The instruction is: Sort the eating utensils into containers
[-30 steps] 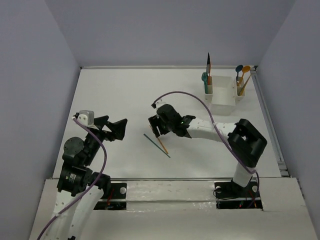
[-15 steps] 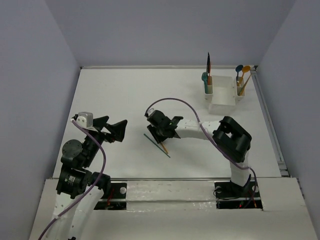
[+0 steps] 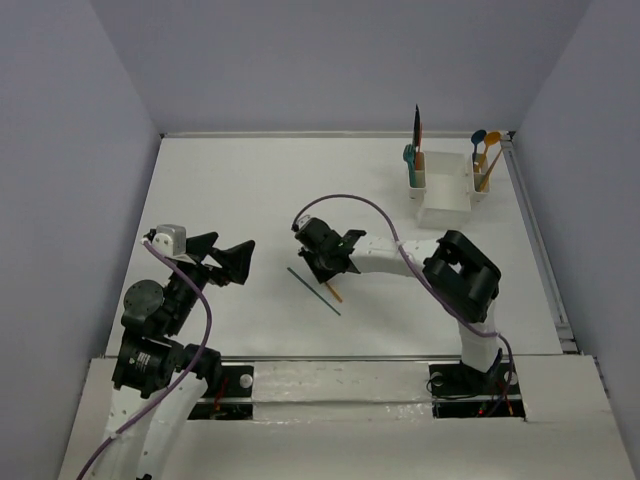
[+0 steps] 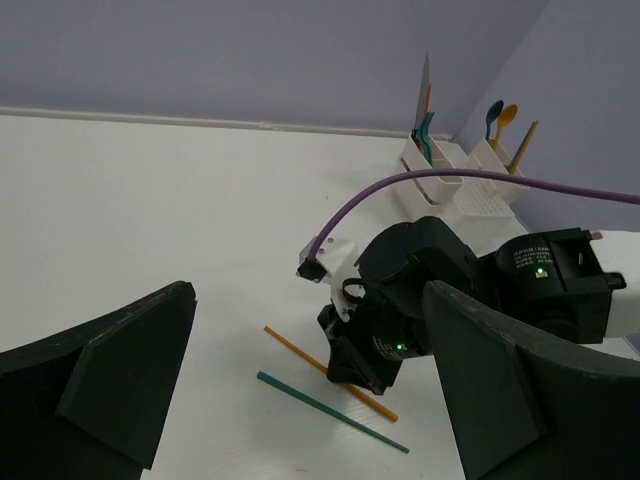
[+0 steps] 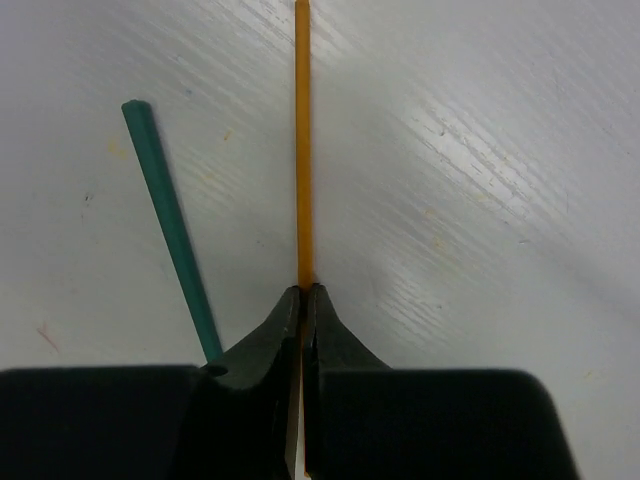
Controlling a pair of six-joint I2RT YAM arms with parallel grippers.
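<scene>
Right gripper (image 5: 302, 292) has shifted leftward since a second ago; jaws now pinched together on orange chopstick (image 5: 301, 150). Chopstick lies mid-table, long axis diagonal, far-left to near-right. Teal chopstick (image 5: 170, 230) just beside. Bare table (image 3: 250, 190) all round. White caddy (image 3: 445, 200) well apart, far-right edge. Left gripper (image 3: 230, 252) spread apart.

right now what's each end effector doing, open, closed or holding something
left end effector: open, holding nothing
right end effector: closed on the orange chopstick, which lies on the table
</scene>
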